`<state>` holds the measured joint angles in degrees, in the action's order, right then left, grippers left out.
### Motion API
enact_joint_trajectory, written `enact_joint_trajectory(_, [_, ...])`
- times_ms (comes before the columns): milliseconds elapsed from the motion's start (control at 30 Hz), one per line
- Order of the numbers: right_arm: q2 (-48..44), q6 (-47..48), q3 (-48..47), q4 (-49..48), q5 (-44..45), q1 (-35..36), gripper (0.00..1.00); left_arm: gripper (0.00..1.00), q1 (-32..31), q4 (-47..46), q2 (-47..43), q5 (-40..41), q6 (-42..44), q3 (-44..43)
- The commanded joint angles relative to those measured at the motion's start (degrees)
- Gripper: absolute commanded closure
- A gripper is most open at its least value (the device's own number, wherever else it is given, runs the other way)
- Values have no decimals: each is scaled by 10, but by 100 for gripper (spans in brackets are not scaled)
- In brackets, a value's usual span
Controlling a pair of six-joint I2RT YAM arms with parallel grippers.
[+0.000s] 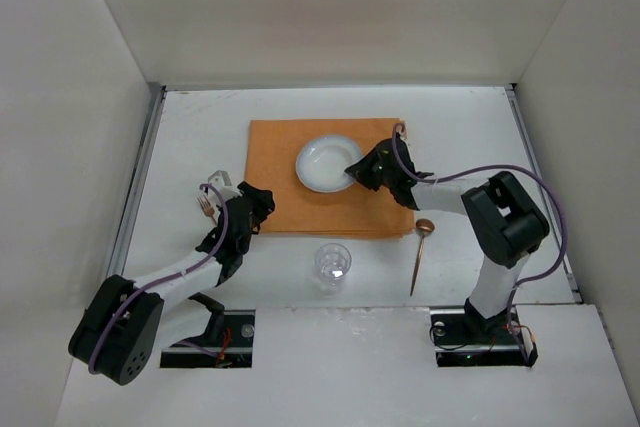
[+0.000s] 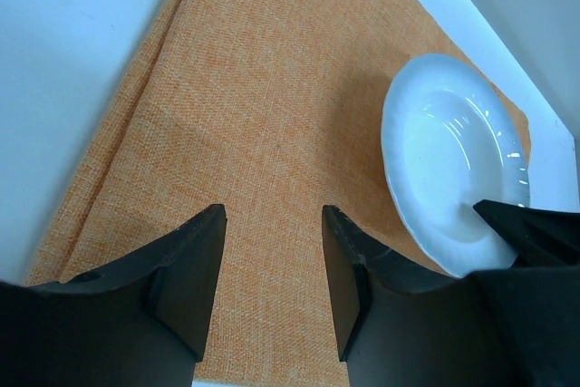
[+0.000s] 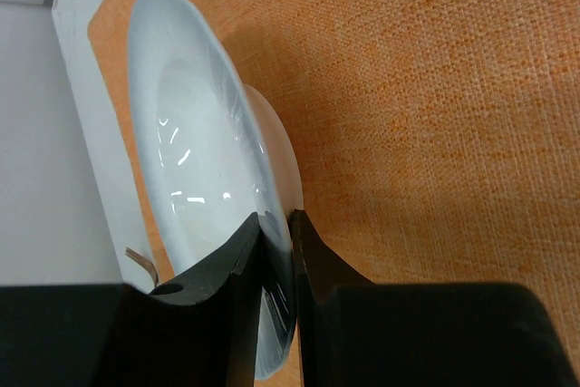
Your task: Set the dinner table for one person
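A white plate [image 1: 328,162] is held tilted over the orange cloth mat [image 1: 285,192] on the white dinner table [image 1: 200,137]. My right gripper [image 1: 357,175] is shut on the plate's near right rim; in the right wrist view [image 3: 276,224] its fingers pinch the rim of the plate [image 3: 199,133]. My left gripper [image 1: 262,209] is open and empty over the mat's left front part; in the left wrist view [image 2: 272,224] only mat [image 2: 263,133] lies between its fingers, with the plate [image 2: 449,160] to the right. A clear glass [image 1: 332,267] and a copper spoon [image 1: 420,252] lie in front of the mat.
Metal rails [image 1: 140,177] run along the table's left and right edges. White walls enclose the table on three sides. The glass stands between the two arm bases, the spoon just left of the right arm's upright link [image 1: 500,237].
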<state>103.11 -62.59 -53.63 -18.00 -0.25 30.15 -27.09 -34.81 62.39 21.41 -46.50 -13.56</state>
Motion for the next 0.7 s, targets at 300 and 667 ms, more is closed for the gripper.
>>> enact_joint_trajectory(300, [19, -51, -35, -79, -33, 24, 82, 56, -13, -25, -14, 22, 13, -4])
enact_joint_trajectory(667, [18, -55, -11, -77, -1, 36, 59, 56, -12, -26, -10, 19, 9, -3])
